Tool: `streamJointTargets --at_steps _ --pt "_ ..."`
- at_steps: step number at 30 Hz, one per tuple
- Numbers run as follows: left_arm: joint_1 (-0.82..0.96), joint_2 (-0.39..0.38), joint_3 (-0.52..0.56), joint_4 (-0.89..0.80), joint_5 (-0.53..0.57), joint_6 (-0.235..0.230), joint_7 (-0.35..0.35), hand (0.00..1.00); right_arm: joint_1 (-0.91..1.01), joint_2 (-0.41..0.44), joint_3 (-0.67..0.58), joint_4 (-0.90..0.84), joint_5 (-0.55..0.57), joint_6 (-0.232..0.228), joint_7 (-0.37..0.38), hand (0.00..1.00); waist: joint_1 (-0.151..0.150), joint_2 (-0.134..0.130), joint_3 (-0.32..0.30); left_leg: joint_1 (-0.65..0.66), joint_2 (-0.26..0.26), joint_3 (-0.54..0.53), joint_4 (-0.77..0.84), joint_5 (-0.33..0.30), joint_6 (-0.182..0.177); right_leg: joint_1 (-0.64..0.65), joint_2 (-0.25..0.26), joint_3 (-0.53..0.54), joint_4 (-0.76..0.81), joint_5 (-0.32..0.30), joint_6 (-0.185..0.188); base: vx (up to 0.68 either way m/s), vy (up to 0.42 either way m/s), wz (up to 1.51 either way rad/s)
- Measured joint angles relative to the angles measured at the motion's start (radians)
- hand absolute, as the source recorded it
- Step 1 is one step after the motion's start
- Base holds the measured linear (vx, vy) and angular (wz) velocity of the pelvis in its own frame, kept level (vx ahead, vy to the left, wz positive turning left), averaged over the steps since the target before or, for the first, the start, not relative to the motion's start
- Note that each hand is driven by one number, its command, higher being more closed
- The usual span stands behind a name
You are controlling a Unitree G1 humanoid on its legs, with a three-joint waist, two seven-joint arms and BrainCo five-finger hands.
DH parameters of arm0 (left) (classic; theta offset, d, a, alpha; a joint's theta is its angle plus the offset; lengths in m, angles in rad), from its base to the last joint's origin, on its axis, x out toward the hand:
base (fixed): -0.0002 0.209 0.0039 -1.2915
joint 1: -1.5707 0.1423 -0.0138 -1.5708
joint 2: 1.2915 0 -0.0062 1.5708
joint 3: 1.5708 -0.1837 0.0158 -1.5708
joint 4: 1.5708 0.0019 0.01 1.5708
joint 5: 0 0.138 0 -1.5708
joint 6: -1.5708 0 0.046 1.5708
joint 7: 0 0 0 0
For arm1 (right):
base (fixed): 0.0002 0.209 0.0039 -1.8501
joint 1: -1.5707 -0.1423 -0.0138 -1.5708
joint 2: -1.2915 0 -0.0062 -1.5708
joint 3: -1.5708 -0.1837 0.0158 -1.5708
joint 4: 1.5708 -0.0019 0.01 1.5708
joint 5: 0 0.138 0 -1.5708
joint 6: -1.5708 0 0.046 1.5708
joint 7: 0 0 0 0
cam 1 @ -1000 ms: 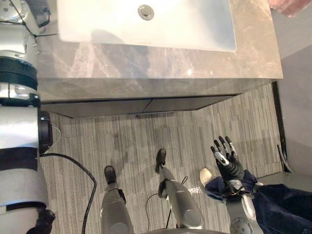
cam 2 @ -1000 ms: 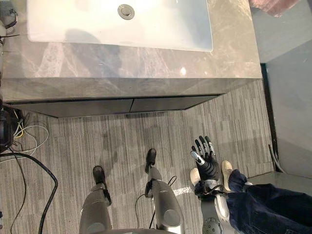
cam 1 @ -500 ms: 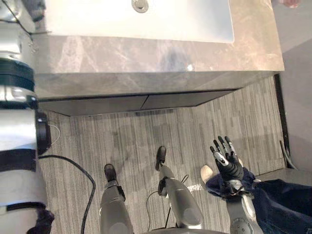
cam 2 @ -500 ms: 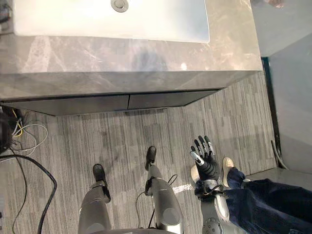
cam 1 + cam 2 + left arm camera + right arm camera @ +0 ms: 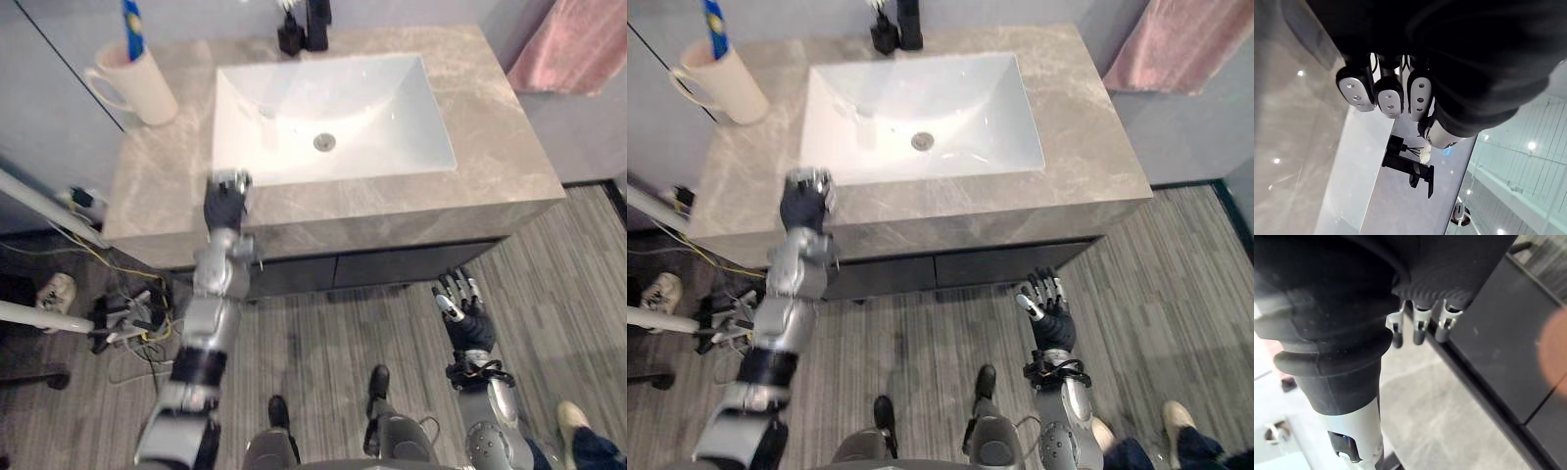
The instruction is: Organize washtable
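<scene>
Left robot hand (image 5: 225,204) is raised over the front edge of the desk (image 5: 490,147), just before the front left corner of the basin (image 5: 392,108). Its fingers (image 5: 1388,95) are curled in and hold nothing. Right robot hand (image 5: 472,331) hangs low over the floor (image 5: 313,323) in front of the desk's right half, with fingers straight and spread and nothing in it.

The desk is a slab of grey stone veined with white, polished enough to carry small glints of light, and it stands against a pale grey wall. One rectangular white basin, smooth and glossy, is sunk into its middle, with one round metal drain (image 5: 324,142) in its bottom. Under the slab run two flat dark drawer fronts (image 5: 402,264) side by side. The floor is laid in narrow, streaked grey strips.

On the desk's rear left corner stands one cream mug (image 5: 145,86), tapered, its loop handle turned to the left, and one blue toothbrush (image 5: 131,22) stands upright in it. Two black things (image 5: 304,24) stand close together at the middle of the basin's rear rim. The shorter one carries a white tuft; what they are I cannot tell. One pink towel (image 5: 573,49), soft and nubbly, hangs past the desk's right rear corner. A pale shoe (image 5: 55,291) lies on the floor at far left, and a second shoe (image 5: 570,421) shows at the lower right.
</scene>
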Motion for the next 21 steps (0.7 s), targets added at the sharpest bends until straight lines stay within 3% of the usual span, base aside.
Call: streamJointTargets --at_steps 4,11,21 --pt "0.256 -0.068 0.024 -0.011 -0.010 0.004 -0.046 1.00 0.036 0.034 -0.082 0.053 0.001 0.001 -0.019 0.00 0.028 0.018 -0.039 0.028 0.001 -0.016 -0.016 0.001 0.007 0.042 0.000 -0.026 -0.004 -0.028 -0.003 -0.04 -0.010 0.16" --pt "0.364 -0.129 0.025 0.130 -0.029 0.031 -0.131 1.00 0.113 0.072 -0.205 0.165 -0.009 0.001 -0.050 0.00 0.030 0.050 -0.090 0.058 0.003 -0.021 -0.042 0.007 0.009 0.075 0.001 -0.043 -0.004 -0.037 -0.001 -0.01 -0.005 0.06" --pt "0.315 -0.136 0.021 0.684 -0.045 0.051 -0.170 1.00 0.126 0.083 -0.216 0.562 -0.041 0.008 -0.061 0.00 0.013 0.042 -0.100 0.125 0.005 0.016 -0.070 0.000 0.001 0.104 0.006 -0.011 -0.004 -0.043 0.010 0.03 0.014 -0.10"
